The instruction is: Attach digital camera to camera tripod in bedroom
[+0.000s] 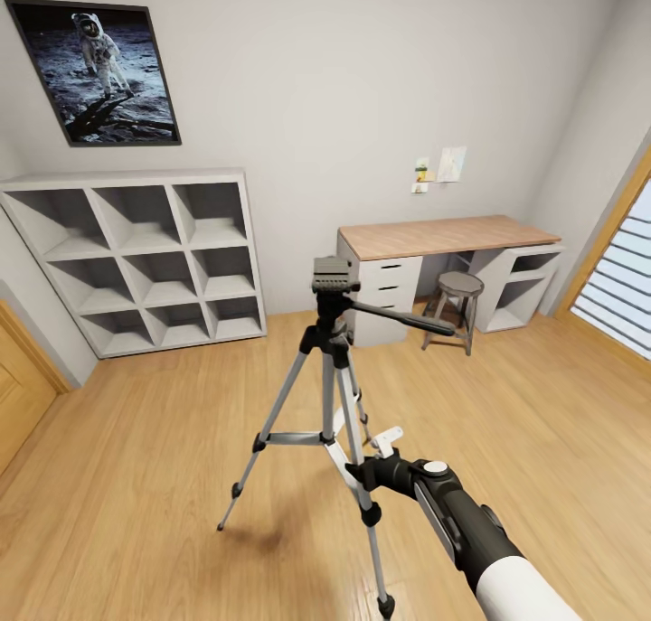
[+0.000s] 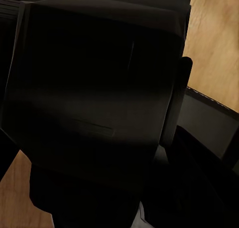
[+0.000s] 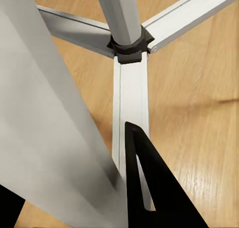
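Three silver legs carry the camera tripod (image 1: 330,395) that we see standing on the light wood floor (image 1: 163,476) in the middle of our head view, its black head (image 1: 333,276) bare on top and its long pan handle (image 1: 402,318) reaching toward the round grey stool (image 1: 459,306). Behind it we see the wood-topped desk (image 1: 448,235), the white cube shelf (image 1: 145,259) and the astronaut picture (image 1: 95,71) on the white wall. Our right arm (image 1: 470,531) reaches in from the lower right, and its right gripper (image 1: 366,445) sits right against the tripod's lower legs; black fingers (image 1: 387,438) show on either side of a leg, but we cannot tell whether they are clamped on it.

Our left wrist view shows a large dark boxy body (image 2: 94,98) very close to the lens, with wood floor behind; we cannot tell what it is, nor how the left claw stands.

Our right wrist view looks along one black fingertip (image 3: 149,188) lying against a silver brace of the tripod (image 3: 130,108), just below the black centre joint (image 3: 130,46) where the braces meet, with a blurred leg beside it.
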### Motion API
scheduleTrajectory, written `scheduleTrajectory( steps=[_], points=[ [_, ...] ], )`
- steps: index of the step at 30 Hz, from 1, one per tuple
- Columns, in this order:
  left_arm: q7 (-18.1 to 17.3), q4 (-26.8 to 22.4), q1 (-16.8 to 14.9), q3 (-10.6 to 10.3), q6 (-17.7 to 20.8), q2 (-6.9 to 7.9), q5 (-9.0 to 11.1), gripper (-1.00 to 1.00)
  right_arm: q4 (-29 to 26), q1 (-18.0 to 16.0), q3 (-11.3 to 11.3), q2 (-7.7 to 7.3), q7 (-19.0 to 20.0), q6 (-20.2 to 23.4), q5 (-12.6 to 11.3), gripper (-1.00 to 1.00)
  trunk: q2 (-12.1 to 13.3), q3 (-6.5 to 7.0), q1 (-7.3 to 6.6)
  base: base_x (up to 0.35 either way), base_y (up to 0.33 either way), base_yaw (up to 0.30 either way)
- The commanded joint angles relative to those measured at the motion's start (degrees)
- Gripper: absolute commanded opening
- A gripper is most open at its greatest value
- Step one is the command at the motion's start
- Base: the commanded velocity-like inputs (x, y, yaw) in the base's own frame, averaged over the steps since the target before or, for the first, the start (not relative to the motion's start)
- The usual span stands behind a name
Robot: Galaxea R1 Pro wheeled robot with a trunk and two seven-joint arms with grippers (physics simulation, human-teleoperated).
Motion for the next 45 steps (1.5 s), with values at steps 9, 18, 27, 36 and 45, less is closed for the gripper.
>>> scheduleTrajectory(
  steps=[9,18,27,36,45],
  points=[
    [-0.1,-0.9,0.0,-0.7,0.2,0.12,-0.2,-1.00,-0.1,0.0,0.0,-0.25,-0.3,-0.1,0.6,-1.00,-0.1,-0.07,0.01,0.000,0.000,0.000],
    [5.6,-36.4,-6.0,-0.5,30.7,15.38,-1.1,-1.00,1.4,0.0,0.0,-0.16,-0.3,-0.2,0.6,-1.00,-0.1,-0.07,0.01,0.000,0.000,0.000],
    [18.9,-44.3,-31.8,-0.2,48.9,16.90,-0.3,-1.00,2.0,0.0,0.1,-0.05,-0.3,-0.2,0.8,-1.00,-0.1,-0.07,0.01,0.000,0.000,0.000],
    [19.7,-44.9,-65.4,11.0,62.5,13.21,6.6,-1.00,2.0,0.0,0.1,-0.09,-0.3,-0.2,0.8,-1.00,-0.1,-0.07,0.01,0.000,0.000,0.000],
    [20.1,-51.4,-68.6,12.0,63.2,6.75,11.1,-1.00,2.0,0.0,0.1,-0.06,-0.3,-0.2,0.8,-1.00,-0.1,-0.07,0.01,0.000,0.000,0.000]
  ],
)
